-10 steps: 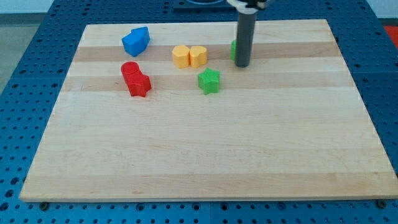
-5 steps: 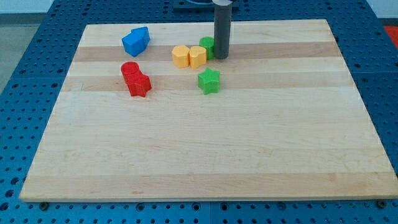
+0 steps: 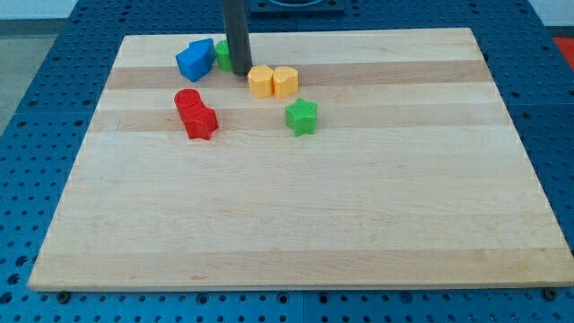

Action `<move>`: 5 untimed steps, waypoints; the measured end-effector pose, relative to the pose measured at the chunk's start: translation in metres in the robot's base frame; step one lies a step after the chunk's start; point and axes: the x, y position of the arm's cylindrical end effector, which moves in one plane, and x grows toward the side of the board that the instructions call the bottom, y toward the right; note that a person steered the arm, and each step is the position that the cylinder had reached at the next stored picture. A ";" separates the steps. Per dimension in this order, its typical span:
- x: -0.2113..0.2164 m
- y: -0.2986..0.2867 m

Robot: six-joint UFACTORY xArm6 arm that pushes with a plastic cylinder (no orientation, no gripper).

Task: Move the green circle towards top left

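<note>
1. My tip [image 3: 240, 70] rests on the wooden board [image 3: 359, 215] in the upper left part of the frame, at the lower end of the dark rod that comes down from the top edge
2. The green circle [image 3: 222, 55] sits just to the left of the rod, touching it or nearly so; the rod hides its right side, so only a green sliver shows
3. That green circle lies between the rod and the blue blocks [image 3: 195, 59], which stand just to its left near the board's top left; whether it touches them I cannot tell
4. The blue blocks look like two angular pieces pressed together, their exact shapes hard to make out
5. Two yellow blocks [image 3: 273, 81] sit side by side, touching each other, just to the lower right of my tip
6. A green star-like block [image 3: 301, 117] stands below and right of the yellow pair, apart from them
7. Two red blocks [image 3: 195, 113] sit touching each other at the left, below the blue ones; the upper one looks round
8. The arm carries no fingers, only the rod, so there is nothing clenched or released to tell of
9. A blue perforated table [image 3: 36, 72] surrounds the board on all sides
</note>
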 end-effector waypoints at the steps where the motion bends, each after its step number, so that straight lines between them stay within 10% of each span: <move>1: -0.006 -0.025; 5: -0.030 0.025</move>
